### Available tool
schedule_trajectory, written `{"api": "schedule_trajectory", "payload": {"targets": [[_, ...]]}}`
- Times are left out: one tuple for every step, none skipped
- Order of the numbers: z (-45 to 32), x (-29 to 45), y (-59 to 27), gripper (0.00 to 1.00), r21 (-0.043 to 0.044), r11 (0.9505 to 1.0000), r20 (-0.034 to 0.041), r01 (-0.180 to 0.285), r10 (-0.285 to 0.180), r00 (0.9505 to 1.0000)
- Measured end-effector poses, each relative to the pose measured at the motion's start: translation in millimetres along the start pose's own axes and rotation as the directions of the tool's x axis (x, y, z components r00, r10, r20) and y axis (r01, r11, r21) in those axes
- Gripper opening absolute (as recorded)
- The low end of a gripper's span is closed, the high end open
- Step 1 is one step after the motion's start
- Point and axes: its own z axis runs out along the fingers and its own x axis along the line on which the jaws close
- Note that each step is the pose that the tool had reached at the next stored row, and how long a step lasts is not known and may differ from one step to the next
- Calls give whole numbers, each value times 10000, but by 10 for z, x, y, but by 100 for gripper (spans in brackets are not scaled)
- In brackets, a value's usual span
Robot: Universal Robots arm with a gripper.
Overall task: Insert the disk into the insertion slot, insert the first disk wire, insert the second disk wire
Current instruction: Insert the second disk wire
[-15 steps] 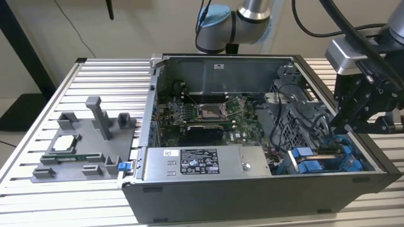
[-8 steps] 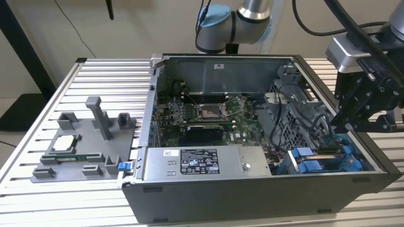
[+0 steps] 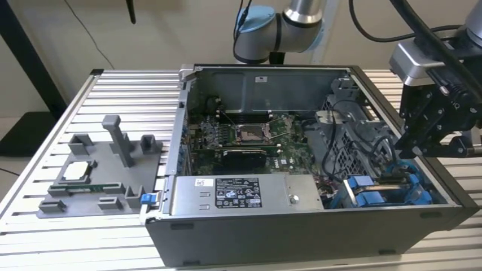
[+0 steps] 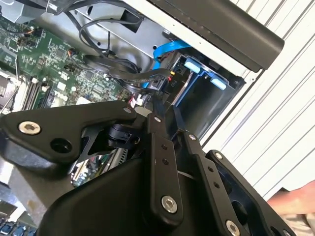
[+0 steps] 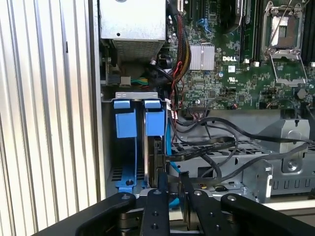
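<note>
Exterior view: the gripper [image 3: 423, 148] is hanging over the open computer case [image 3: 301, 226] at the exterior view's right, its tips in view near the case wall; the arm is coming down from the top edge, tilting inward. The disk [image 3: 376, 192] with its blue carrier is sitting down in the insertion slot [image 3: 421, 189], mostly hidden; the power-supply box [image 3: 241, 195] is lying beside it; the case is resting on the slatted bench [image 3: 45, 169]. Second wrist view: black fingers [image 4: 160, 147] are closing to a narrow gap around a black wire [image 4: 147, 76] just above the blue bay; what exactly is being pinched is hard to make out. First wrist view: the fingers [image 5: 162, 184] are standing nearly together at a connector on the disk's [image 5: 155, 142] edge, wire bundles crossing beside the motherboard [image 5: 231, 64].
</note>
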Motion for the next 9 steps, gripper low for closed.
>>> {"api": "schedule_trajectory", "payload": {"targets": [[0,0,0,100,0,10000,-1,0,0,10000],[-1,0,0,100,0,10000,0,0,0,10000],[-3,0,0,100,0,10000,-1,0,0,10000],[-5,0,0,100,0,10000,-3,0,0,10000],[-4,0,0,100,0,10000,-2,0,0,10000],[-4,-1,0,100,0,10000,0,0,0,10000],[-6,-1,0,100,0,10000,0,0,0,10000],[-6,-1,0,100,0,10000,-1,0,0,10000],[-6,-1,-1,100,0,10000,0,0,0,10000]]}}
